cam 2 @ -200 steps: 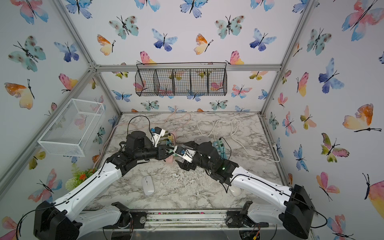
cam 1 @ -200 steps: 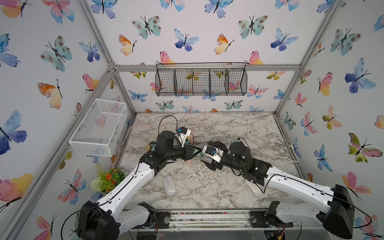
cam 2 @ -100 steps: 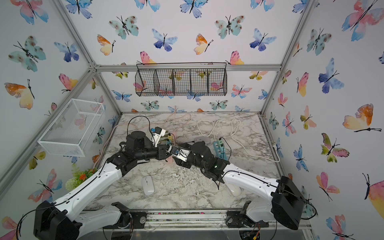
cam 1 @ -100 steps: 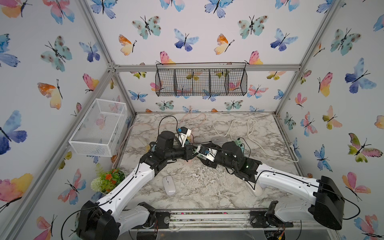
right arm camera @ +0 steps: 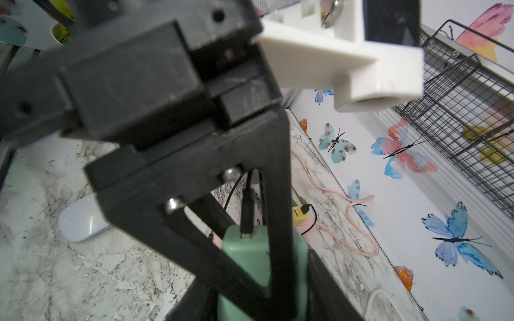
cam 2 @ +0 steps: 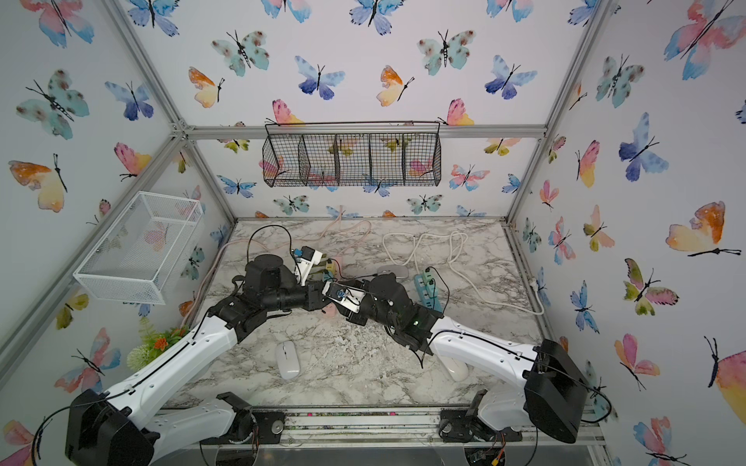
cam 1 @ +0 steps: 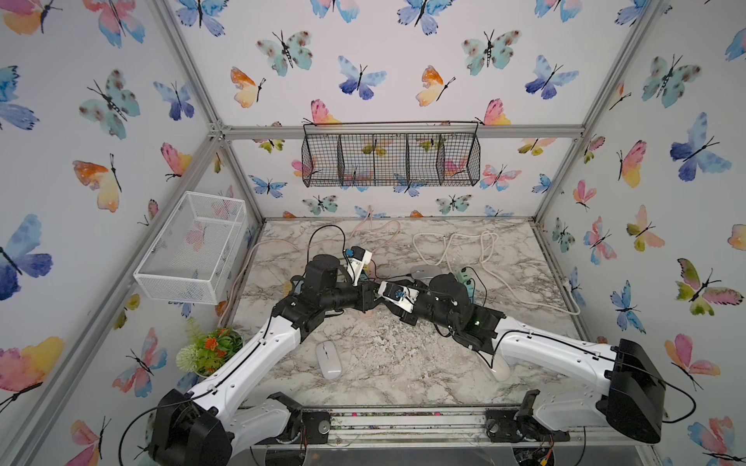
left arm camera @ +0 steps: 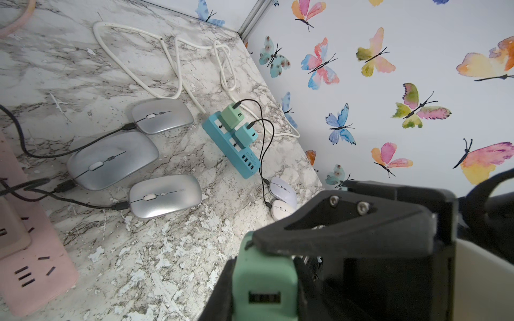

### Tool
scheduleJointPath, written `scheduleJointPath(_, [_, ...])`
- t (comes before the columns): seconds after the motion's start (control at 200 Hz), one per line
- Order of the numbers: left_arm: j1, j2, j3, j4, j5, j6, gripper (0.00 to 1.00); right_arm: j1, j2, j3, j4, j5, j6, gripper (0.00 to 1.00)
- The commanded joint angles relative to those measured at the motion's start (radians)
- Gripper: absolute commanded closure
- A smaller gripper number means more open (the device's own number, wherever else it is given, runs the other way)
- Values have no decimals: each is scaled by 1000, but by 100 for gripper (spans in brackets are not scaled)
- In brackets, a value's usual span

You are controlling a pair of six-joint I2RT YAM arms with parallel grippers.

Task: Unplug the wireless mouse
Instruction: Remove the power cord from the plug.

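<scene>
Two robot arms meet over the middle of a marble table [cam 1: 403, 355], both claws at one green charger [left arm camera: 261, 269]. The left claw [left arm camera: 264, 291] is clamped on the charger's sides. A black cable [right arm camera: 247, 211] is plugged into the charger's top, and a port on its face stands open. The right claw [right arm camera: 261, 294] flanks the same charger and grips it.

No writing is legible. A yellow plug [right arm camera: 298, 214] has an open port, and print on one of the silver mice [left arm camera: 165, 196] is too small to read. Three silver mice, each with a black lead plugged in, lie between a pink power strip [left arm camera: 27, 250] and a teal power strip [left arm camera: 236, 152] that carries two more green chargers. Which mouse the held charger feeds cannot be told.

Two small pale mice [left arm camera: 282, 200] lie just beside the teal strip. A white mouse [cam 1: 328, 360] lies alone near the table's front edge. In the right wrist view the left claw's finger frame crosses in front of the charger, and in both top views the arms hide it.
</scene>
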Motion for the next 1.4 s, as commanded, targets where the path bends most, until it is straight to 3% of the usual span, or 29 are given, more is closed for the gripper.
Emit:
scheduleJointPath(0.0, [-7, -23, -7, 27, 20, 1, 96, 4, 8, 14, 29, 27, 23, 66])
scheduleJointPath(0.16, [-4, -77, -20, 14, -66, 0, 44, 4, -26, -26, 65, 62, 59, 71])
scheduleJointPath(0.225, [2, -100, -25, -3, -130, -13, 36, 4, -38, -40, 70, 71, 73, 72])
scheduleJointPath(0.305, [16, -120, -34, 7, -142, -32, 33, 4, -49, -54, 74, 80, 92, 72])
scheduleJointPath(0.4, [17, -129, -39, 13, -142, -42, 40, 4, -55, -67, 88, 99, 120, 74])
scheduleJointPath(0.611, [18, -122, -51, 27, -136, -54, 42, 4, -54, -73, 105, 93, 141, 75])
scheduleJointPath(0.971, [17, -125, -38, 74, -143, -81, 58, 4, -49, -81, 75, 66, 141, 76])
scheduleJointPath(1.396, [18, -127, -40, 70, -186, -84, 94, 4, -51, -89, 64, 67, 149, 78])
